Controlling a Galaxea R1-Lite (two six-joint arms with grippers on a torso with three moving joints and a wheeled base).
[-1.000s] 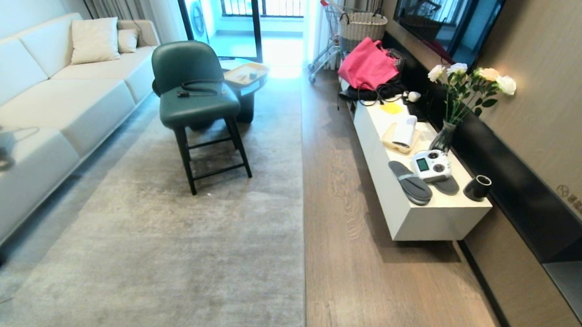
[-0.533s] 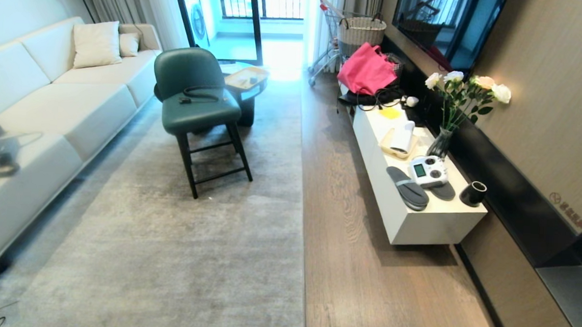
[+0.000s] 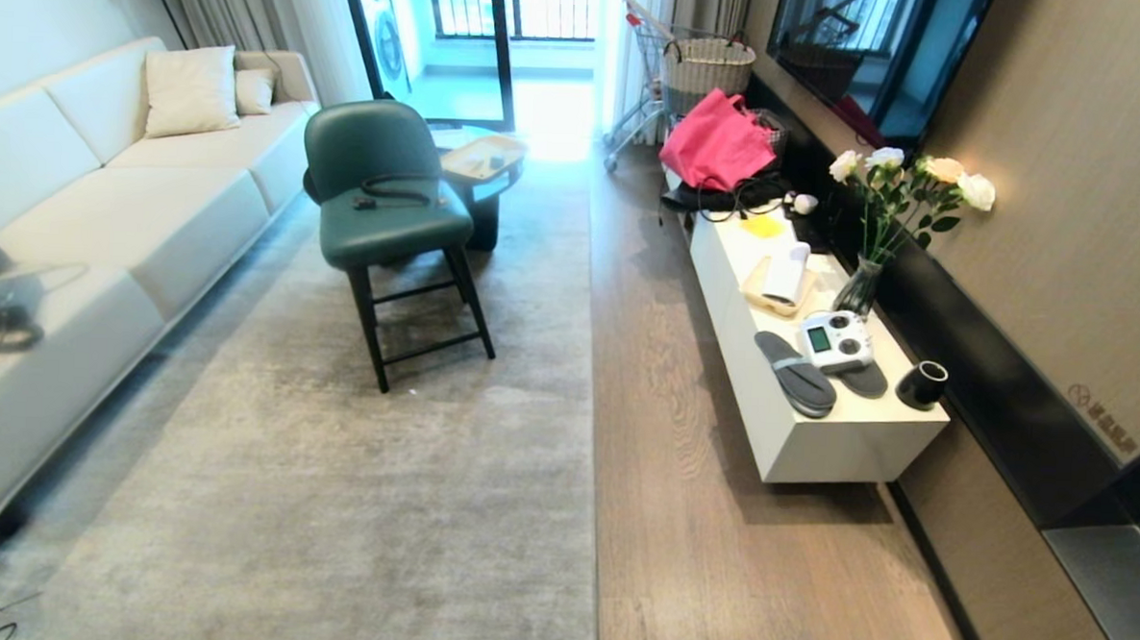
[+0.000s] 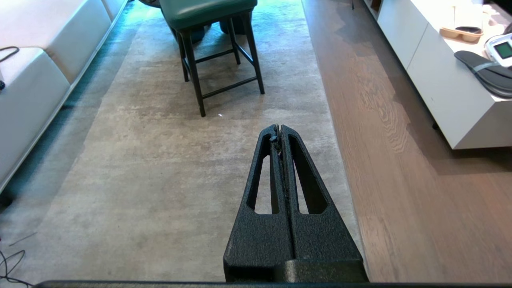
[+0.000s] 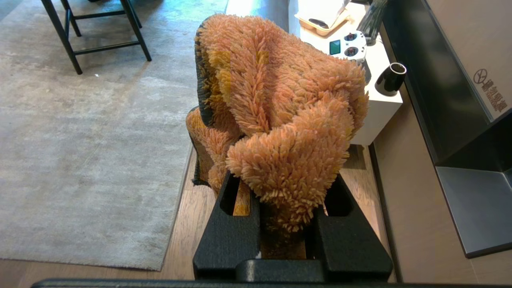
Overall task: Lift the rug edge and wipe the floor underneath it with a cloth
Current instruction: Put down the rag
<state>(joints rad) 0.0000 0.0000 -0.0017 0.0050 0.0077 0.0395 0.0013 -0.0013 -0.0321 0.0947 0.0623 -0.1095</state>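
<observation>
Rug edge (image 3: 592, 427), flat on floor (image 3: 715, 519); whole head view shifted slightly since earlier frames, contents unmoved.
Cloth (image 5: 276, 120): orange-yellow, shaggy, bunched, grasped in right end effector (image 5: 286, 208), held above floor beside rug border. Left end effector (image 4: 279, 134): clenched, empty, above pale grey pile.

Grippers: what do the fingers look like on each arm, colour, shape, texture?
Both match. The left gripper has matte black, grainy-textured fingers tapering to a narrow tip, each with a long triangular cutout. The right gripper has the same black textured fingers with cutouts. No cables, markings or labels visible.
</observation>
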